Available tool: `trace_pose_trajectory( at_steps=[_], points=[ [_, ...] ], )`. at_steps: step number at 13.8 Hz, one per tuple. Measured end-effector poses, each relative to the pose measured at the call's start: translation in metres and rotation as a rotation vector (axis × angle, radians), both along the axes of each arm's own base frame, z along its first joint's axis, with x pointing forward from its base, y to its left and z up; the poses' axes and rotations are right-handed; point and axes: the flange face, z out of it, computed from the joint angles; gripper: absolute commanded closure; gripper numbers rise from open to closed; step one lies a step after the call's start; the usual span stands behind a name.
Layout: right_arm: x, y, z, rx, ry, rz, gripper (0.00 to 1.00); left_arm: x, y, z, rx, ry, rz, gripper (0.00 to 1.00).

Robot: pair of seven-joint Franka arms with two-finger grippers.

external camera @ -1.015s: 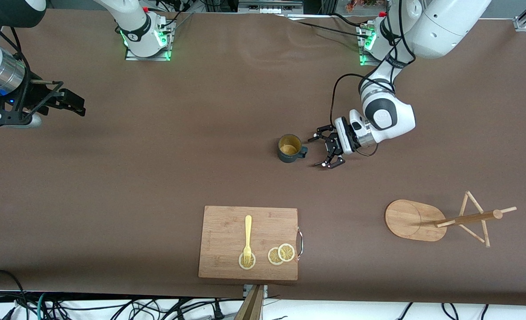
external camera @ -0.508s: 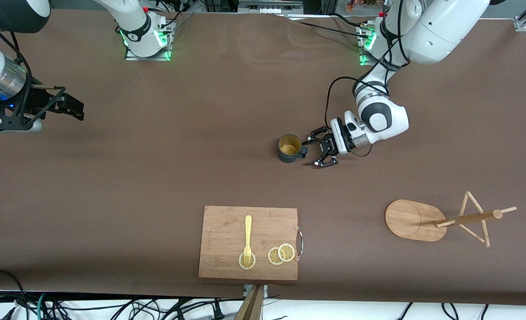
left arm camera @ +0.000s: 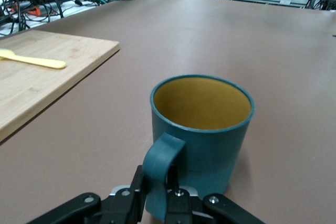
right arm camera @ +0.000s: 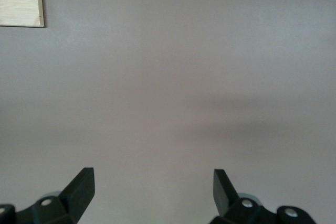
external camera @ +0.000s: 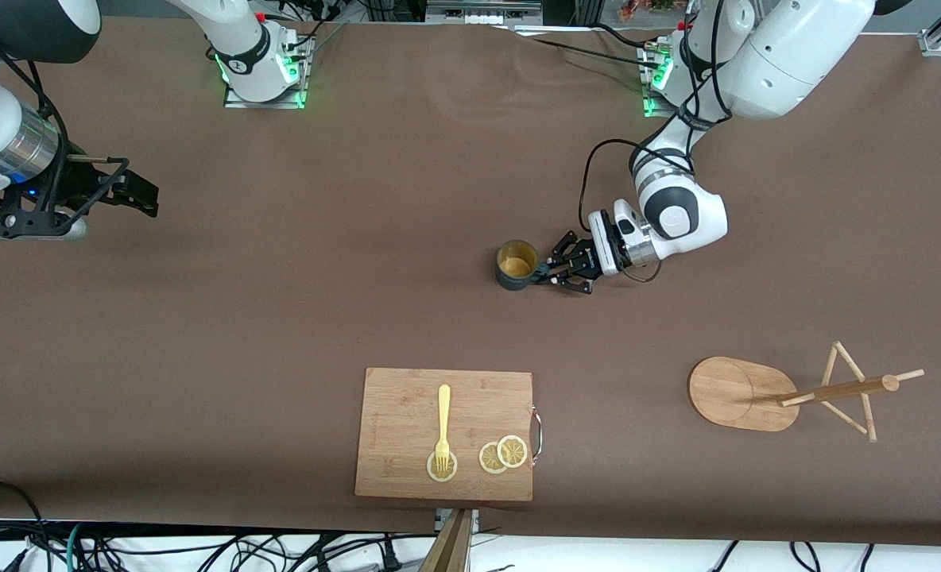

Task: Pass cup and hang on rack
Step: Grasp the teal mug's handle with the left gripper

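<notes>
We find the cup (external camera: 516,265) upright on the bench (external camera: 280,318) at frame centre, with the left gripper (external camera: 559,272) clamped narrow on its handle (left arm camera: 163,169). The right gripper (external camera: 125,191) waits spread wide over the upper-left bench. The rack (external camera: 788,391) stands upright at lower right, well apart from the cup

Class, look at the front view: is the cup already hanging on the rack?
No: the cup stands upright on the table, with the left gripper at its handle, apart from the rack.

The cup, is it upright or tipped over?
Upright: the cup stands on the table, rim level and mouth up, its yellow inside showing, with the left gripper closed on its handle.
</notes>
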Motion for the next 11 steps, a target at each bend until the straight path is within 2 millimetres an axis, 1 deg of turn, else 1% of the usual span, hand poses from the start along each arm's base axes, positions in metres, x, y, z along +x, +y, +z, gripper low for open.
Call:
trace_pose_trajectory(
  at_steps=[4,5,8,9,11],
  points=[
    [0.000,0.000,0.000,0.000,0.000,-0.002,0.00,0.004,0.005,-0.001,-0.013,0.000,0.009,1.00],
    [0.000,0.000,0.000,0.000,0.000,-0.002,0.00,0.006,0.011,-0.001,-0.014,0.000,0.020,1.00],
    [0.000,0.000,0.000,0.000,0.000,-0.002,0.00,0.017,0.036,0.001,-0.060,0.022,0.076,1.00],
    [0.000,0.000,0.000,0.000,0.001,-0.002,0.00,0.019,0.044,0.000,-0.082,0.051,0.101,1.00],
    [0.000,0.000,0.000,0.000,0.001,-0.003,0.00,0.015,0.058,-0.004,-0.123,0.139,0.155,1.00]
  ],
)
